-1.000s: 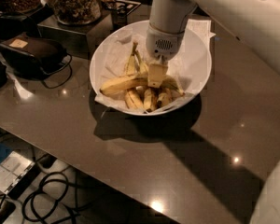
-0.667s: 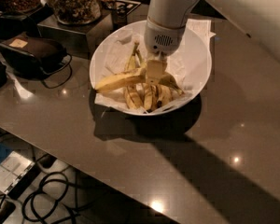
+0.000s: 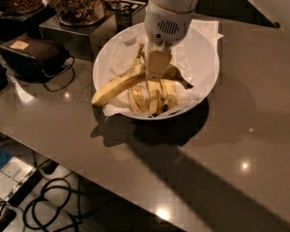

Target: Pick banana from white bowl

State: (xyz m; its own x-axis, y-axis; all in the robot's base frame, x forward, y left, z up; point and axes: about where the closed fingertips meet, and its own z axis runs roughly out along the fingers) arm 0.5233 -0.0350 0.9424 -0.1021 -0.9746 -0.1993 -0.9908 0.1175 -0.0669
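The white bowl (image 3: pixel 203 66) sits on the dark table, lined with crumpled white napkins. The banana (image 3: pixel 117 86), long, thick and yellow, lies across the bowl with its left tip past the rim and its dark stem end to the right. My gripper (image 3: pixel 158 64) comes straight down from above and is shut on the banana at its middle. Several smaller, thinner bananas (image 3: pixel 152 98) lie in the bowl under it.
Glass jars of snacks (image 3: pixel 77 3) stand on a metal box at the back left. A dark pouch with a cable (image 3: pixel 34 54) lies left of the bowl. The table's front edge runs diagonally below; cables and a power strip (image 3: pixel 14 180) lie on the floor.
The arm has risen and the banana has come up with it, its left tip now swung out over the bowl's rim.
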